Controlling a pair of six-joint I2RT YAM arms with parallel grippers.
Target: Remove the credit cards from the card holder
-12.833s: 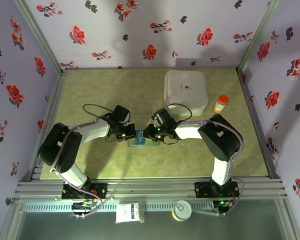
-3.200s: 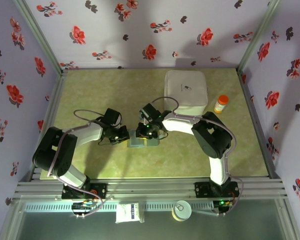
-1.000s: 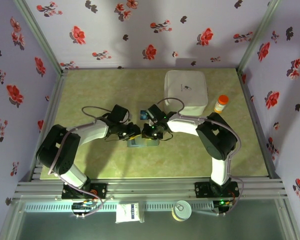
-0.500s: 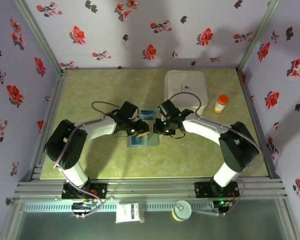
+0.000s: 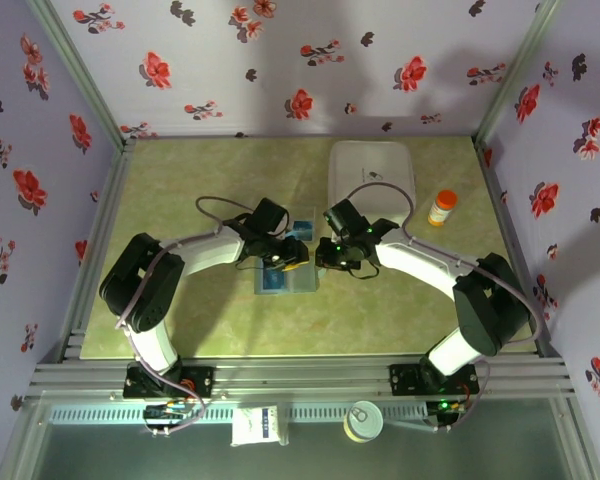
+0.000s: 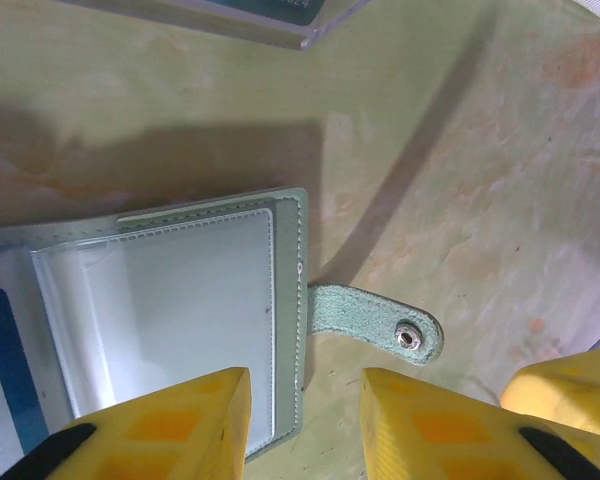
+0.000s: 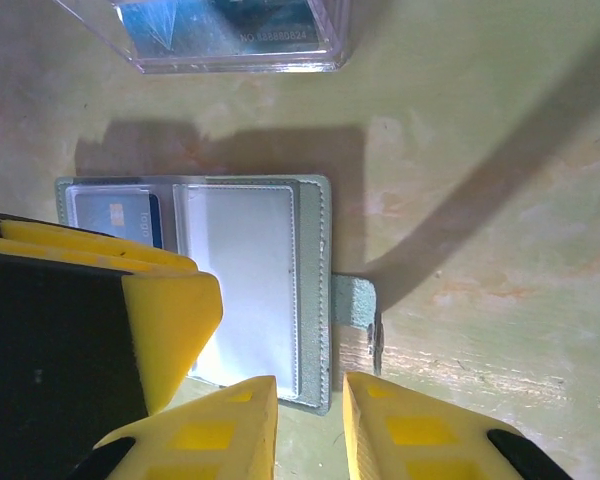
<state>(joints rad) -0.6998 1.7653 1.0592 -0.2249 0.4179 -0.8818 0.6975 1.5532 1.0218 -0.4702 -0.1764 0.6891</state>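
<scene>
The card holder lies open and flat on the table, its snap strap sticking out to the right. A blue credit card sits in its left panel; the right panel looks clear and empty. Another blue card lies inside the clear plastic box just behind. My left gripper is open, and between its fingers I see the holder's right edge. My right gripper is open over that same edge near the strap. The left gripper's finger covers part of the holder.
A big white square box stands at the back right, with an orange pill bottle beside it. Flowered walls close the table on three sides. The two grippers are close together, the right one's finger showing in the left wrist view.
Both grippers have shifted right, from over the holder's middle to its right edge. The right arm has drawn back, its elbow swinging outward. Both pairs of jaws have opened slightly.
</scene>
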